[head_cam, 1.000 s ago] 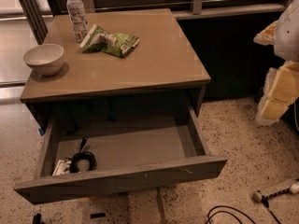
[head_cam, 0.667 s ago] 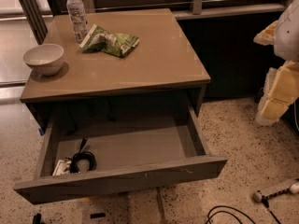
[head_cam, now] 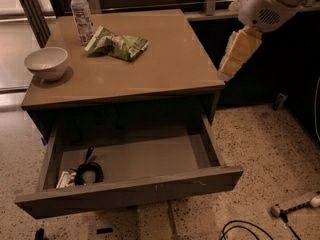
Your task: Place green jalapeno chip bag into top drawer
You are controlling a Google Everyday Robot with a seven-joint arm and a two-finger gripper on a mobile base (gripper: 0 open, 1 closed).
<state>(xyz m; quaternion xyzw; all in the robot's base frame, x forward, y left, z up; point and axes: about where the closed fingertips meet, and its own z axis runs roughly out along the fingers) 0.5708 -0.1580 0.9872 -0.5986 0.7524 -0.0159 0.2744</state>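
A brown tabletop (head_cam: 170, 71) stood on a speckled stone floor (head_cam: 265, 144) in a dim room, with a dark wall behind it. The green chip bag (head_cam: 117, 45) lay towards the back left of the tabletop. It was flat and crumpled, green with white patches, and its near end touched or nearly touched the foot of a clear plastic bottle (head_cam: 81, 15). A white bowl (head_cam: 46, 63) sat near the left edge, apart from both.

Below, the top drawer (head_cam: 130, 191) was pulled fully out. Its grey floor was bare across the middle and right, with a coiled black cable (head_cam: 88, 173) in the front left corner.

The claw (head_cam: 227, 66) hung off the right edge of the tabletop, pointing downward and well apart from the bag. It was fully open.
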